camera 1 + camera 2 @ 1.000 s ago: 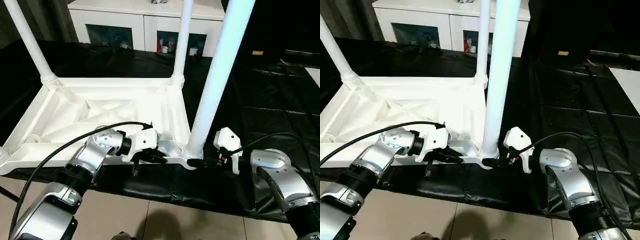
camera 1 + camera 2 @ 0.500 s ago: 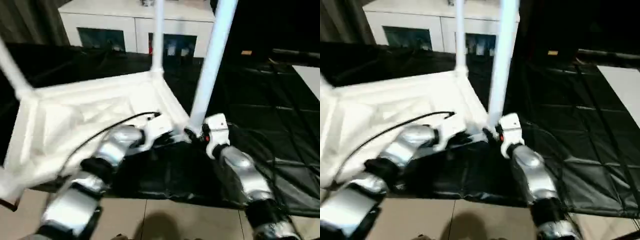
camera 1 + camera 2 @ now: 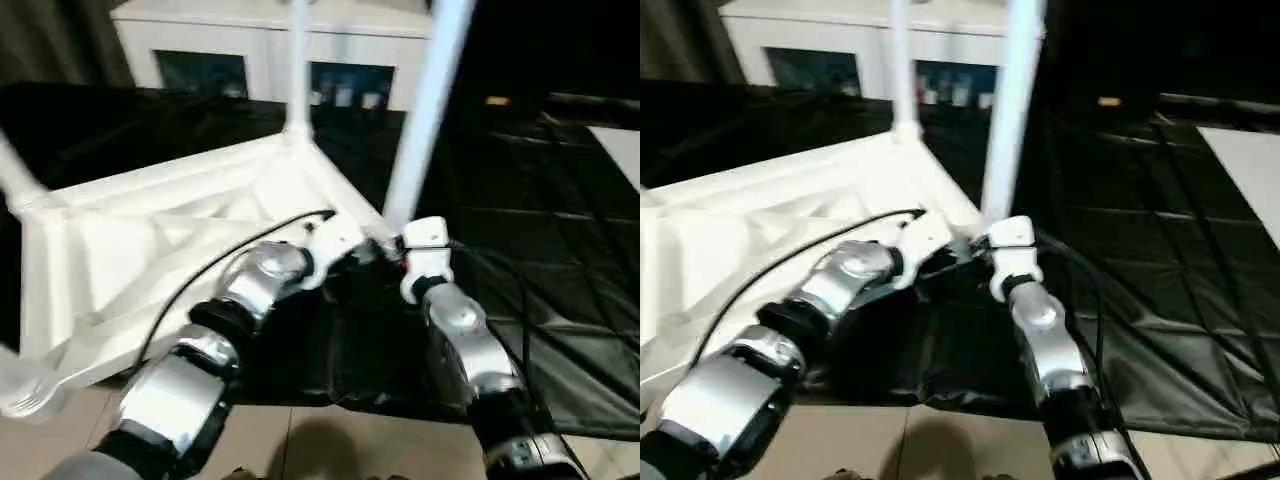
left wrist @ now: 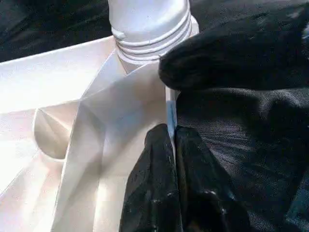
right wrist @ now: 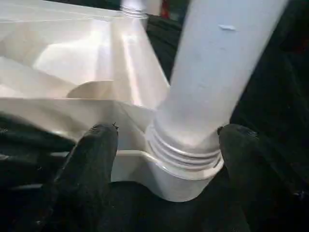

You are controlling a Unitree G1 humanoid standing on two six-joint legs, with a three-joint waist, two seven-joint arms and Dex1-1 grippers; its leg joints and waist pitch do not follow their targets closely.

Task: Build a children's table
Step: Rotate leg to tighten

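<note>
1. The children's table [image 3: 180,230] lies upside down on the black-covered work table [image 3: 540,260], its ribbed underside facing up and its near corner turned toward the robot.
2. Four white legs rise from the corner sockets: the nearest leg [image 3: 425,110] stands at that near corner, another leg [image 3: 297,60] at the corner behind it, closer to the white cabinet [image 3: 260,45], a third at the table's far left corner, and the fourth at its near left corner.
3. The left gripper [image 4: 171,164] sits on the table's rim just beside the nearest leg; its two black fingers are pressed together, pinching the thin edge wall between them.
4. The right gripper [image 5: 164,159] is at the base of the nearest leg, where the threaded end [image 5: 186,154] meets the socket. Its fingers [image 5: 94,159] stand apart, one on each side of the leg base; I cannot tell whether they touch it.
5. Both silver forearms converge at that corner, the fingertips close together.
</note>
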